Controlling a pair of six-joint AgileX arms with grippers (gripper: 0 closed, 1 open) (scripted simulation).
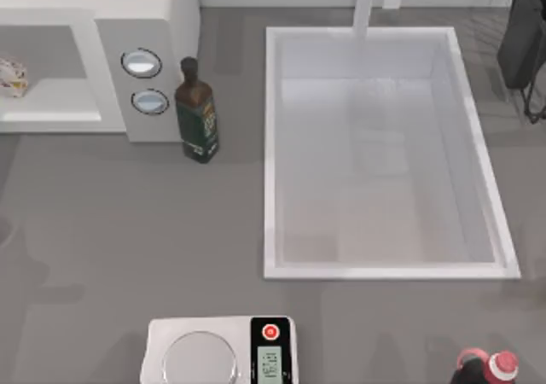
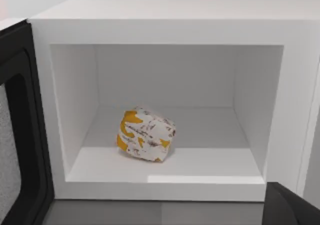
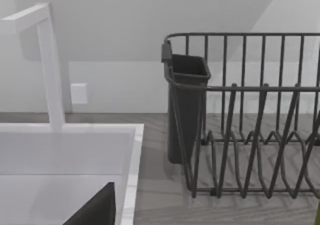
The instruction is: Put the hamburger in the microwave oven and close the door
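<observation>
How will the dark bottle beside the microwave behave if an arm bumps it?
The dark bottle stands upright, tall and narrow, so it would probably tip rather than slide. Its squared body suggests it would hardly roll afterwards, even toward the sink close beside it.

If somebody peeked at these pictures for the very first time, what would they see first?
Probably the hamburger, sitting alone on the floor of the open white microwave at the table's far left, with the door swung wide. Next comes the big white sink right of the middle, and the dark bottle standing beside the microwave's two dials.
</observation>
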